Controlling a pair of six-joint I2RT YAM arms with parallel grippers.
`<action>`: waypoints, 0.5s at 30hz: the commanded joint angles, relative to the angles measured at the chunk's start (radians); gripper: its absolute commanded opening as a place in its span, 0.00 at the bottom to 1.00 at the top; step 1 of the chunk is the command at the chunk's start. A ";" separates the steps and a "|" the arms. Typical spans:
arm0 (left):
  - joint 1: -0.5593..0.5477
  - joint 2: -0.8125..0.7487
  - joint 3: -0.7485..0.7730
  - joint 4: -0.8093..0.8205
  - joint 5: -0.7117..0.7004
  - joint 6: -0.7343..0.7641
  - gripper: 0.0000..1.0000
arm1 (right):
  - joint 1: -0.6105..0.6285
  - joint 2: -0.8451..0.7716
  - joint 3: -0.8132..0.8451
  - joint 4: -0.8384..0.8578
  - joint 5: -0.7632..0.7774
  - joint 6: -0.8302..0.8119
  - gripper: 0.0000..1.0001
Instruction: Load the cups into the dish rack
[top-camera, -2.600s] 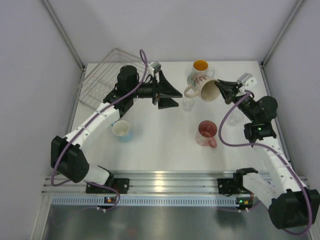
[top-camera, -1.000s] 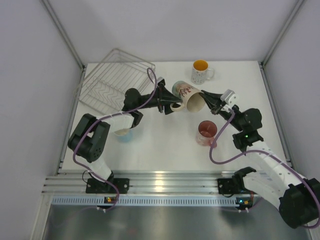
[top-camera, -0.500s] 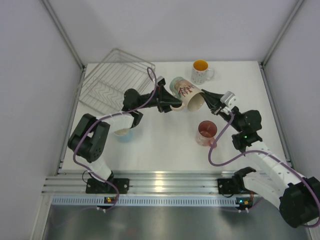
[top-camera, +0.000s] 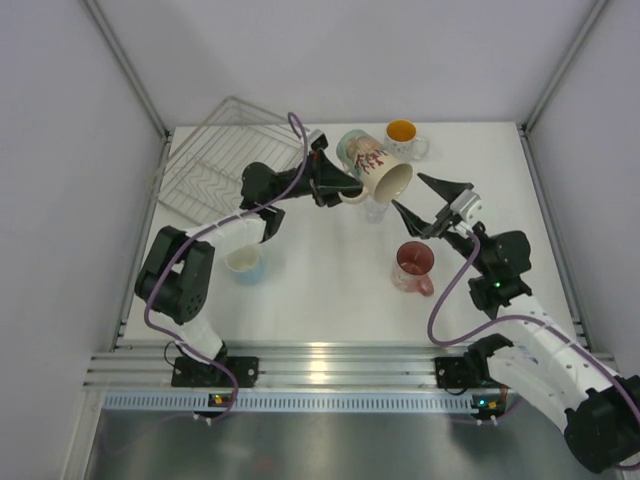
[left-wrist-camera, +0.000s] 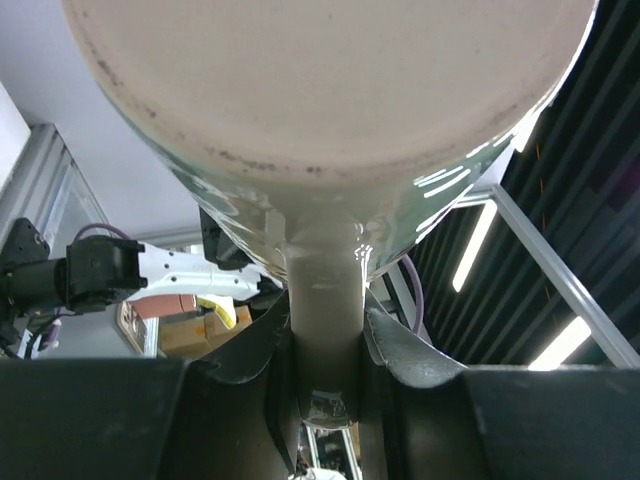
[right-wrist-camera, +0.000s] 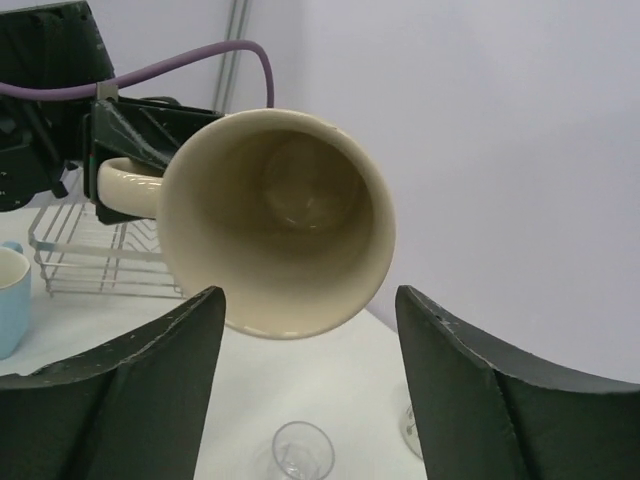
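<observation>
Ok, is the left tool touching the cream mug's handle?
Touching. The left wrist view shows the left tool clamping the cream mug by its handle, with the fingers pressed against both sides.

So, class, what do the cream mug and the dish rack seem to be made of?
Cream mug: likely glazed ceramic; glossy highlights, thick rim, matte speckled base. Dish rack: probably metal wire; thin silvery bars.

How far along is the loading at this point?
Done: nothing; the rack holds no cups. In hand: the left gripper grips the cream mug by its handle, in the air beside the rack; the right gripper is open. Left: that mug, the dotted mug, pink mug, blue cup and a clear glass on the table.
</observation>
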 joint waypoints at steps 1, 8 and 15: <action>0.041 -0.053 0.062 0.010 -0.044 0.025 0.00 | 0.017 -0.050 0.002 -0.069 0.018 0.018 0.71; 0.048 -0.136 0.139 -0.498 -0.069 0.439 0.00 | 0.017 -0.130 -0.007 -0.142 0.053 0.072 0.79; 0.053 -0.186 0.313 -1.188 -0.295 1.019 0.00 | 0.017 -0.176 0.061 -0.268 0.088 0.290 0.79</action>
